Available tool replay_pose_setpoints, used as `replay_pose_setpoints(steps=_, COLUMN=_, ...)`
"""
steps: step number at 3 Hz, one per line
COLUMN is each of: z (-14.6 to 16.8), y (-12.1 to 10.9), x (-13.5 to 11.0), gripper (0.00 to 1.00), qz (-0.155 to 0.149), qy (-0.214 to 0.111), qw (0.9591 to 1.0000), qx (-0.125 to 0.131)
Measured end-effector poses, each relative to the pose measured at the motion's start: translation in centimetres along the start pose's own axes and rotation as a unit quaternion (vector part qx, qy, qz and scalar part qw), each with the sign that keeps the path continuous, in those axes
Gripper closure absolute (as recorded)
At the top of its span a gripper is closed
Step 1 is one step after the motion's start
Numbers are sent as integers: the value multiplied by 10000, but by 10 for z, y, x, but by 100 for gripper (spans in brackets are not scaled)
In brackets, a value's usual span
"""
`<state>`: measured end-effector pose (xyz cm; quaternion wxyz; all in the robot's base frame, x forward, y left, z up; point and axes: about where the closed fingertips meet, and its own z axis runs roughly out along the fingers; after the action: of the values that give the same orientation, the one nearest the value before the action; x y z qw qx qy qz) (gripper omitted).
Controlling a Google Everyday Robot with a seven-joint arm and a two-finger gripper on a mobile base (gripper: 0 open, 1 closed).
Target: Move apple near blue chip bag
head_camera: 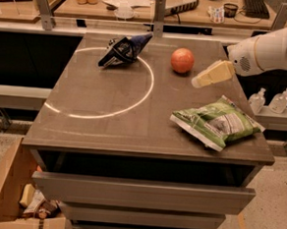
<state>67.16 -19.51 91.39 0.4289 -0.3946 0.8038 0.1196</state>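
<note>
One view (the only camera) looks down at a slant from high in front of the table point(108, 129), facing across it toward the far edge. It stands back enough to take in the whole top, the drawers point(143, 193) below, and the pincer point(207, 76) above its right-hand side.
</note>
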Motion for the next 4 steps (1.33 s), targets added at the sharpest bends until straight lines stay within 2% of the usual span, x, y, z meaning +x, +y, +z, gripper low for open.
replay_pose_setpoints(steps=1, z=47, y=-20, x=7, gripper=0, qz=82, qy=-138, qw=9998, qx=130)
replay_pose_setpoints(steps=3, z=110, y=-39, x=-2, gripper=0, qz=442, qy=-483, qw=9978, qx=85)
replay_pose_setpoints(steps=4, z=123, y=-44, x=-11, gripper=12, qz=496, qy=-631, qw=9968, qx=46)
